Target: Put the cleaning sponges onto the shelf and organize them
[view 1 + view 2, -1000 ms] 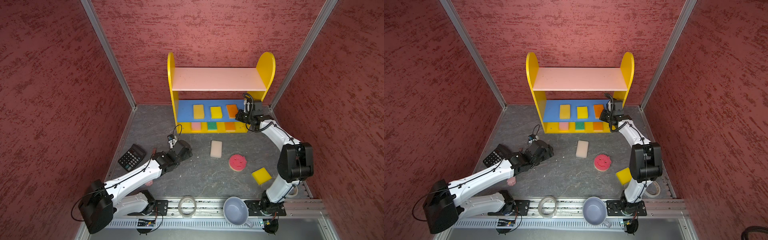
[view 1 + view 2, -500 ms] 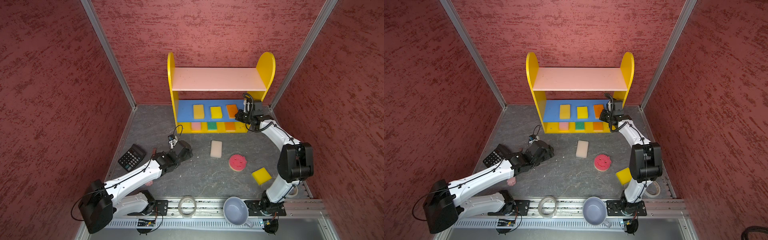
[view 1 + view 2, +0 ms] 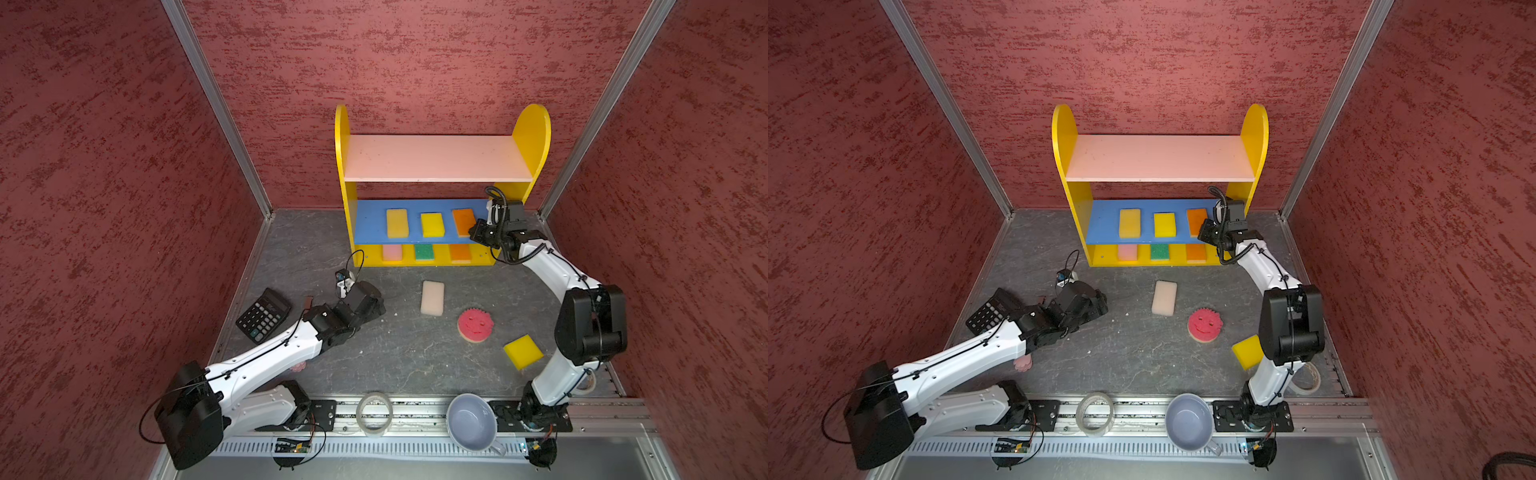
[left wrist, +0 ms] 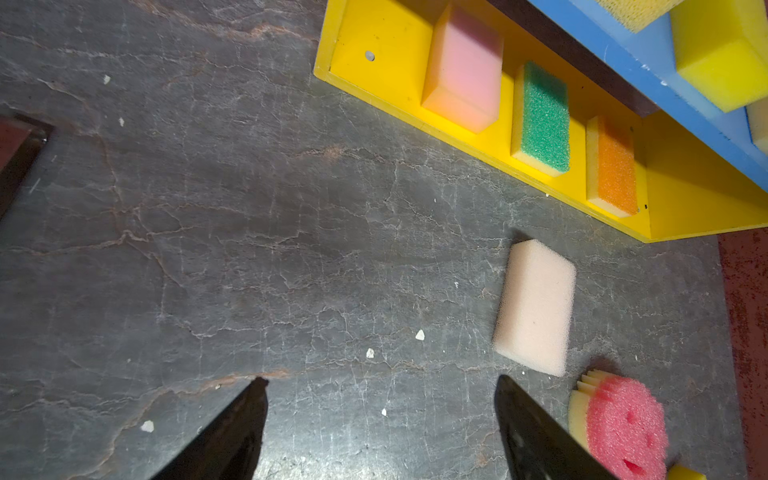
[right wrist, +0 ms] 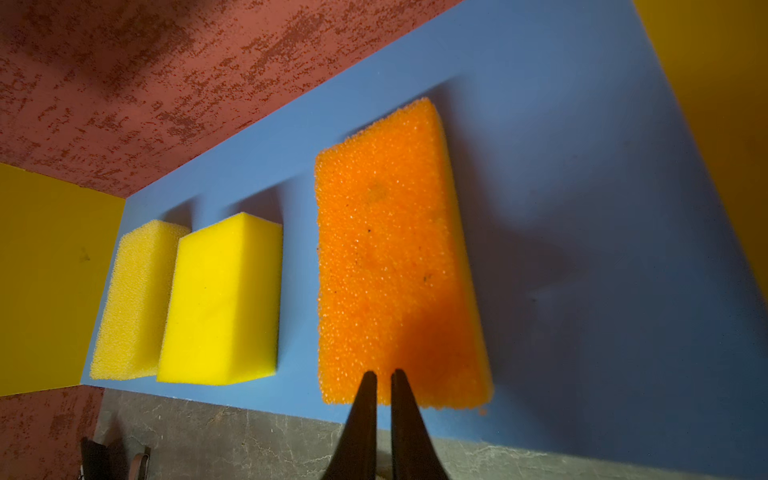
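The right pincer [image 5: 383,374] is all but closed, with only a slit between its tips. It grips nothing and sits at the near end of the orange sponge [image 5: 395,257] on the shelf's [image 3: 436,160] blue middle board [image 3: 370,224]. That sponge lies in a row with the bright yellow sponge [image 3: 432,224] and pale yellow sponge [image 3: 397,223].

The pink sponge [image 3: 392,252], green sponge [image 3: 424,252] and lower orange sponge [image 3: 460,252] sit on the yellow base [image 4: 374,83].

The left pincer [image 4: 380,380] gapes wide and empty above the counter [image 4: 208,249], near the white sponge [image 4: 536,303]. The smiley sponge [image 3: 475,325] and loose yellow sponge [image 3: 523,351] also lie on the counter.
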`<state>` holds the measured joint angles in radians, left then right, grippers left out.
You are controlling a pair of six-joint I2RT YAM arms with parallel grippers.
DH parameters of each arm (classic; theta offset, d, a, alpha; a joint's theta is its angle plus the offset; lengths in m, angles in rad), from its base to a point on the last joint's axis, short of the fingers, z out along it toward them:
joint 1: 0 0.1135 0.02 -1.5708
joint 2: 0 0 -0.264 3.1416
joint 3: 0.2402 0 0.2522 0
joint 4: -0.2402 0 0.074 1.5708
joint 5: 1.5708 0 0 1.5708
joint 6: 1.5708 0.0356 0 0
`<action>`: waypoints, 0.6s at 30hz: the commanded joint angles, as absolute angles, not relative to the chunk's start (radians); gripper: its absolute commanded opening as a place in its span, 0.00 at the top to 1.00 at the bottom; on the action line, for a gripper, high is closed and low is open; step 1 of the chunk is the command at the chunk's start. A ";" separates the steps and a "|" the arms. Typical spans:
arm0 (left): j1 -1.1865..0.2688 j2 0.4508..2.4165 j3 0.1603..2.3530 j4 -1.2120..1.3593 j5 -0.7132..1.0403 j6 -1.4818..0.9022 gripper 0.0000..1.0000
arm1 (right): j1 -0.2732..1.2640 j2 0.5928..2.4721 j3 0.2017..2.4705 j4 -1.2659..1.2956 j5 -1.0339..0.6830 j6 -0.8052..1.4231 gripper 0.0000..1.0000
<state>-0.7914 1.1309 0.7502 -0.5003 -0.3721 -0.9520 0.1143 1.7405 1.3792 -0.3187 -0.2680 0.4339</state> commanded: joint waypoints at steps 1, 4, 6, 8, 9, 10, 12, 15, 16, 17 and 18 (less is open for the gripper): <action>-0.796 1.129 0.772 -0.501 -0.383 -0.944 0.15 | 0.119 1.743 1.404 -0.304 -0.287 0.449 0.88; -0.795 1.129 0.773 -0.498 -0.383 -0.942 0.14 | 0.120 1.743 1.412 -0.303 -0.294 0.456 0.88; -0.796 1.127 0.776 -0.497 -0.383 -0.940 0.15 | 0.121 1.740 1.417 -0.305 -0.298 0.459 0.88; -0.795 1.126 0.777 -0.496 -0.383 -0.938 0.15 | 0.123 1.729 1.421 -0.311 -0.292 0.457 0.88; -0.796 1.125 0.778 -0.496 -0.382 -0.938 0.15 | 0.123 1.722 1.422 -0.317 -0.289 0.455 0.88; -0.796 1.123 0.777 -0.496 -0.382 -0.938 0.14 | 0.124 1.714 1.426 -0.324 -0.290 0.453 0.88; -0.796 1.117 0.776 -0.496 -0.383 -0.936 0.15 | 0.125 1.692 1.423 -0.338 -0.282 0.446 0.87; -0.796 1.104 0.774 -0.493 -0.384 -0.927 0.14 | 0.132 1.641 1.403 -0.379 -0.242 0.422 0.85; -0.796 1.100 0.772 -0.491 -0.383 -0.924 0.14 | 0.135 1.620 1.390 -0.392 -0.225 0.415 0.84; -0.796 1.094 0.769 -0.489 -0.383 -0.919 0.14 | 0.136 1.595 1.368 -0.404 -0.209 0.410 0.82; -0.795 1.091 0.766 -0.484 -0.382 -0.915 0.14 | 0.139 1.566 1.342 -0.416 -0.190 0.407 0.81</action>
<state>-0.7914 1.1187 0.7502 -0.4995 -0.3721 -0.9424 0.1284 1.6672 1.3727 -0.3656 -0.2501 0.4328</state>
